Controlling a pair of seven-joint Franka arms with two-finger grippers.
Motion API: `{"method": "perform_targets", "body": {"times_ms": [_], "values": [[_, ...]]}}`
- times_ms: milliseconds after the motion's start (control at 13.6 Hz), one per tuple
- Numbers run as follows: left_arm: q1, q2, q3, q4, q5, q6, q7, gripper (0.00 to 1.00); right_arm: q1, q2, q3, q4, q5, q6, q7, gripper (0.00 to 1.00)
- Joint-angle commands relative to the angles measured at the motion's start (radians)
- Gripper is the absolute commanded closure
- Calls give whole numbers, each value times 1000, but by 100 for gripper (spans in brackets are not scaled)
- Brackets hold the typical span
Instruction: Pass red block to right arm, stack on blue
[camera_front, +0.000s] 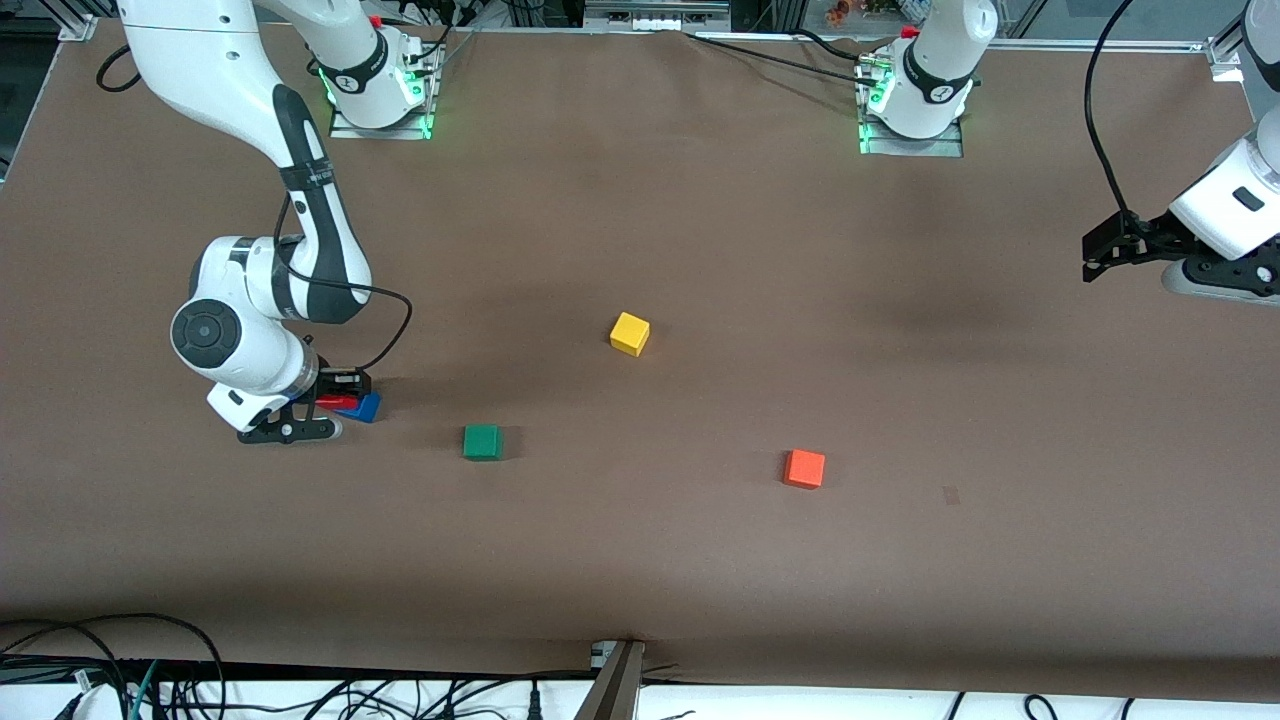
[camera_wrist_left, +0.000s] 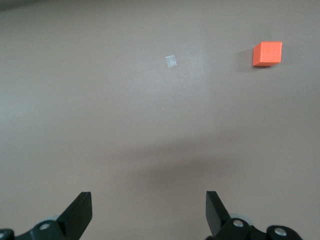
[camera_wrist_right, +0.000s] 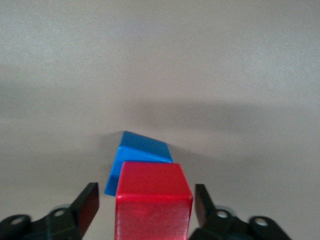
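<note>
We see the right arm's tool (camera_front: 322, 408) low over the brown bench (camera_front: 700, 560), toward the right arm's end of it and about midway between the edge where the bases stand and the edge nearest the front camera. In the right wrist view its 2 black fingers (camera_wrist_right: 90, 202) stand apart on either side of the small matte red block (camera_wrist_right: 152, 200), with a visible gap between each finger and the block, so the tool is open and grips nothing. The red block sits on top of the small matte bright-blue cube (camera_wrist_right: 142, 146), turned a little against it so that a blue corner and edge show from under it. In the front view we make out only slivers of red (camera_front: 336, 401) and blue (camera_front: 366, 408) beside the tool.

Next along the bench lies a small green cube (camera_front: 482, 441), then a small yellow cube (camera_front: 630, 333) nearer the edge with the bases, roughly at the middle of the bench. An orange-red cube (camera_front: 804, 468) lies further toward the left arm's end, about level with the green 1.

The left arm waits with its tool (camera_front: 1105, 250) raised over the left arm's end of the bench; its 2 fingers (camera_wrist_left: 79, 215) are spread wide and hold nothing, with the orange-red cube (camera_wrist_left: 267, 53) and a small pale patch (camera_wrist_left: 171, 61) on the bench in its wrist view.
</note>
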Motion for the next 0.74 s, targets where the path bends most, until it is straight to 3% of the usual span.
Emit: {"method": "perform_targets", "body": {"times_ms": [0, 221, 662], "values": [[-3, -22, -1, -28, 16, 13, -20, 0, -3, -42, 6, -19, 10, 4, 2, 0], [5, -25, -1, -25, 8, 7, -20, 0, -3, -84, 4, 0, 10, -29, -5, 0], [6, -24, -4, -5, 1, -81, -78, 0, 0, -174, -37, 193, -7, -359, -10, 0]]}}
